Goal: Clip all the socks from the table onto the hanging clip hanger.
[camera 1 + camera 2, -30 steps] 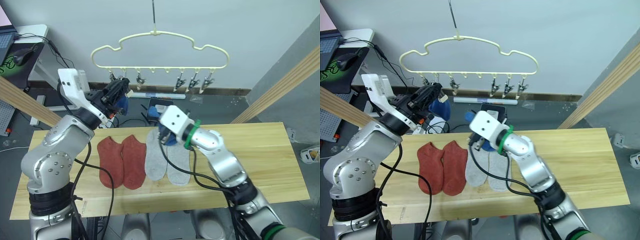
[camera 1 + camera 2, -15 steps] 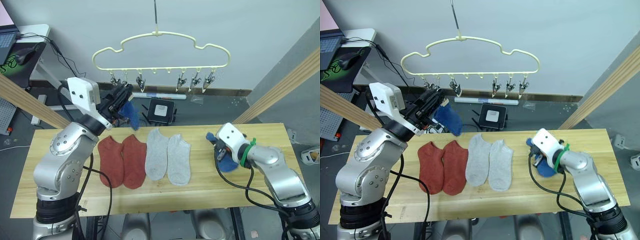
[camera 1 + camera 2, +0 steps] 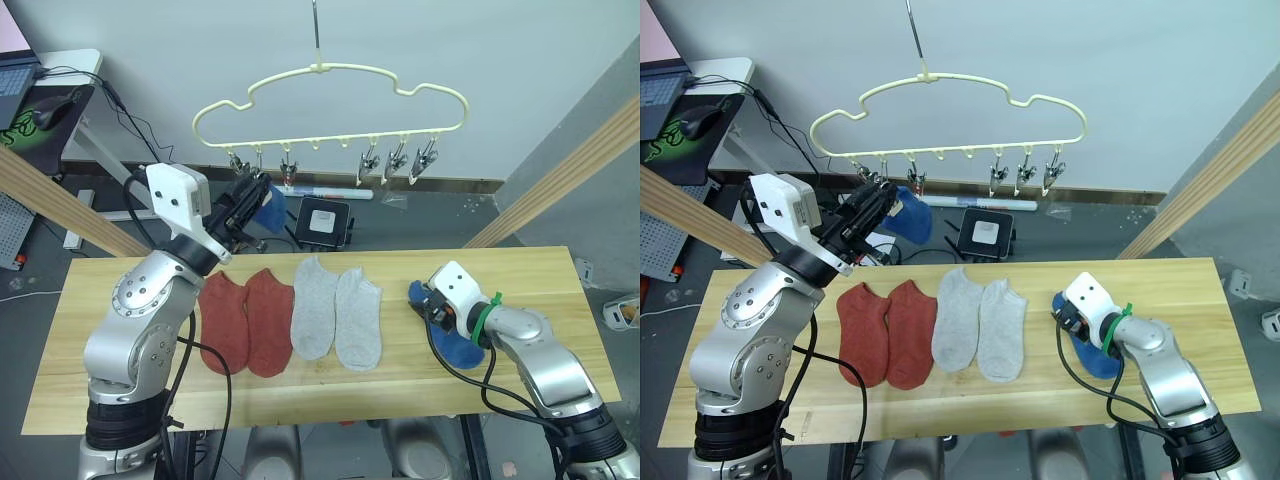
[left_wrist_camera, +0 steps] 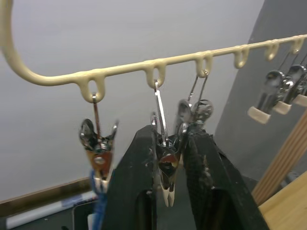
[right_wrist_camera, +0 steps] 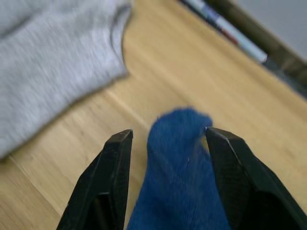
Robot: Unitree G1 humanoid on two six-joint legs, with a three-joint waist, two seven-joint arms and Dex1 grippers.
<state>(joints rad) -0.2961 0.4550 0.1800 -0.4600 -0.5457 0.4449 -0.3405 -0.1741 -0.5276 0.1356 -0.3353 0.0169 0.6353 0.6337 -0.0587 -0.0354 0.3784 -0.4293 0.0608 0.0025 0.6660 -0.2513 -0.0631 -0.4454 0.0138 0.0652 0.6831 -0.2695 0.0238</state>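
Left wrist view shows the left gripper (image 4: pixel 169 189) pinching a metal clip (image 4: pixel 166 175) of the clip hanger (image 3: pixel 330 75), a blue sock (image 3: pixel 266 209) hanging beside it. On the tabletop (image 3: pixel 560 280), the right gripper (image 5: pixel 165 146) stands spread around the other blue sock (image 5: pixel 184 191), right of the grey socks (image 3: pixel 335 320) and red socks (image 3: pixel 245 320).

Socks (image 3: pixel 315 305) on table (image 3: pixel 560 370) (one hanging).

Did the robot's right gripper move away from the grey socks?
Yes. The right gripper was over the grey socks a second ago; now it is at the table's right part, jaws open around a blue sock.
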